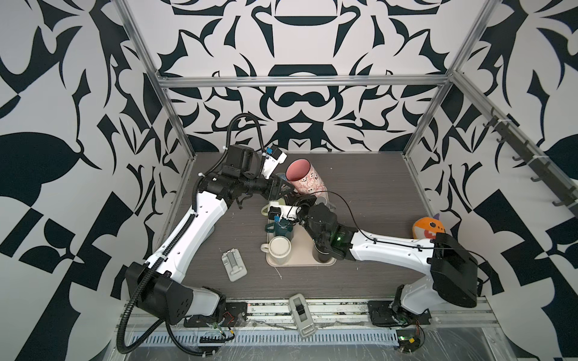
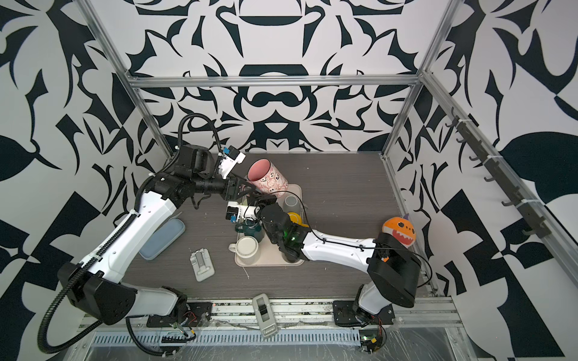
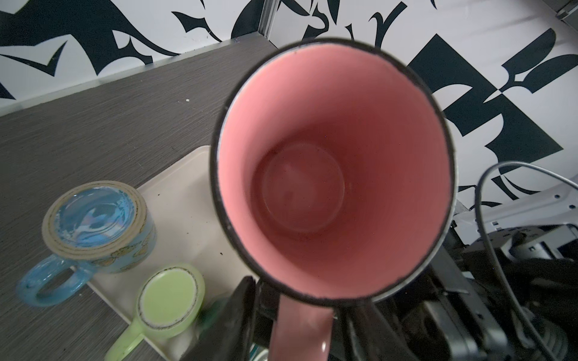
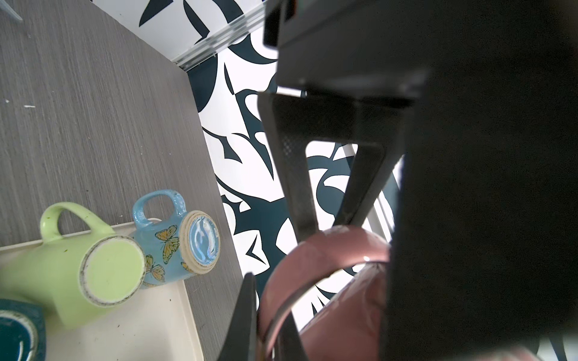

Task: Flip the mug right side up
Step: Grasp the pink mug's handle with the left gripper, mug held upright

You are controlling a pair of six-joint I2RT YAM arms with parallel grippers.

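- Left gripper [image 1: 285,188]: reaches in from the left toward the raised mug; in the left wrist view its jaws stand at a narrow spread on either side of the pink handle [image 3: 301,325]; no firm clamp shows.
- Mug [image 1: 308,179]: clear of the bench [image 1: 369,200], in the air above the far end of the tray [image 1: 300,263]; tilted, mouth up and toward the left arm, base down and away; the pink interior is empty.
- Right gripper [image 4: 270,308]: sits beneath the mug, clamped shut on the handle loop; by judgement it carries the weight.
- Tray: holds other mugs base up, among them a green mug [image 4: 93,268] and a blue mug [image 4: 175,237].
- Step in hand, by judgement: a hand-over at the handle, mid-turn; the mug is no longer inverted, but it is not yet upright and not yet set down.
- Next move calls for: a secure left-gripper hold on the handle before the right gripper lets go; one release at a time; then the tilt brought to vertical and the base lowered flat onto a free spot, clear of the mugs on the tray.
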